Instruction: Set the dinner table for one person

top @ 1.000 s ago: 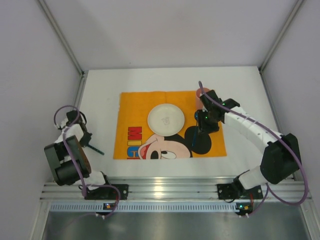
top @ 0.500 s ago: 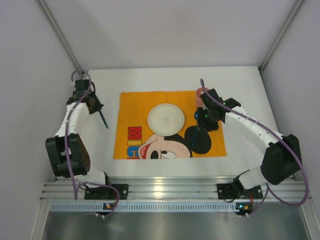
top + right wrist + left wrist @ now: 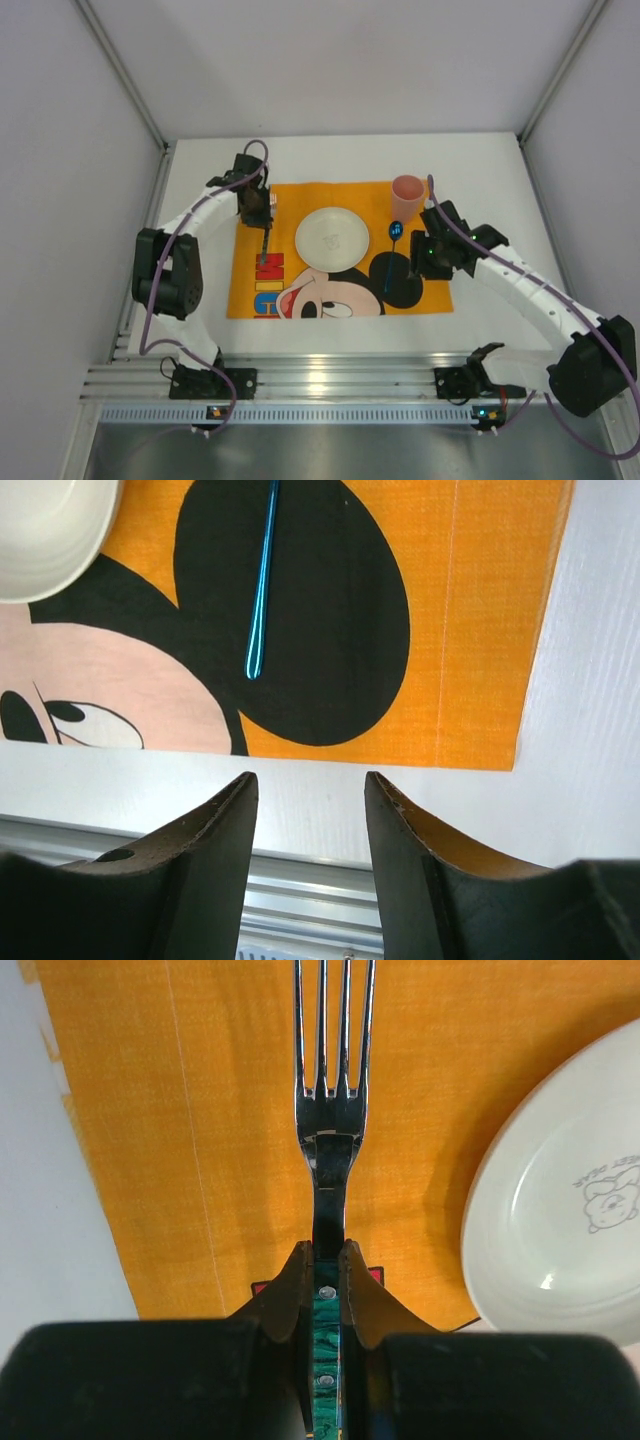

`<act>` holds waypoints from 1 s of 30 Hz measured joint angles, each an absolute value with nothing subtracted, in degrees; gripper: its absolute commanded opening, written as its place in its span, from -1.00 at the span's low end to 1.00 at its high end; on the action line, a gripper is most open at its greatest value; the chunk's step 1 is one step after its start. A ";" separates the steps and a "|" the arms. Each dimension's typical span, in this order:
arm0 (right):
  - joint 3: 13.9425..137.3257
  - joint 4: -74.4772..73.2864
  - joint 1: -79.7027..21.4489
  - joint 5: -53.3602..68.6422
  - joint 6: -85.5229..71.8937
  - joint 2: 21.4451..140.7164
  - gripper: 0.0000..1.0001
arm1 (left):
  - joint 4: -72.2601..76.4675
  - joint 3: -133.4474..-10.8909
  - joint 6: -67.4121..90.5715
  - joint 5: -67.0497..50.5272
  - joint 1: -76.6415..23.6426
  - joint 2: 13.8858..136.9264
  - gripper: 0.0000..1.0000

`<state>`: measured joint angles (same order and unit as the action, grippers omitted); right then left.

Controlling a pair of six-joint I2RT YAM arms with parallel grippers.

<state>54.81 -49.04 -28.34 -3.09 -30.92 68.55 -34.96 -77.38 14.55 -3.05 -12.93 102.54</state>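
The left arm has swung in from the left edge of the table [image 3: 480, 170] and now reaches over the left part of the mat [image 3: 330, 195]. A second ago it was folded up beside its base. The left gripper [image 3: 255, 205] is clamped narrow on the green handle of a fork [image 3: 263, 240]. In the left wrist view the pads [image 3: 293, 1285] pinch the handle from both sides. The tines point out over the orange cloth, left of the plate [image 3: 560, 1230] and apart from it.

The right gripper [image 3: 425, 255] has drawn back toward the near side. It now leaves in plain sight the cup [image 3: 407, 192], at the mat's far right corner, and the blue spoon [image 3: 392, 255]. The spoon lies on the black ear, just right of the plate. Seen from the right wrist, the fingers [image 3: 225, 830] stand moderately apart with nothing between them, above the mat's near edge.

The white table lies under the mat and shows bare on every side of it; the plate has not moved.
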 measured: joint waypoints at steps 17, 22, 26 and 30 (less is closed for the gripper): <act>52.47 -49.25 -28.32 -4.23 -32.82 65.63 -0.03 | -31.44 -63.11 18.50 2.33 -13.65 99.85 -1.00; 52.47 -49.25 -28.32 -4.45 -32.69 65.63 -0.02 | -30.20 -63.11 19.25 3.22 -13.65 99.85 -0.24; 52.47 -49.23 -28.32 -4.49 -32.62 65.63 0.24 | -29.98 -63.11 20.05 3.46 -13.65 99.50 0.96; 53.04 -49.41 -28.32 -4.32 -32.38 65.60 1.00 | -30.50 -63.13 20.64 3.49 -13.65 96.82 0.96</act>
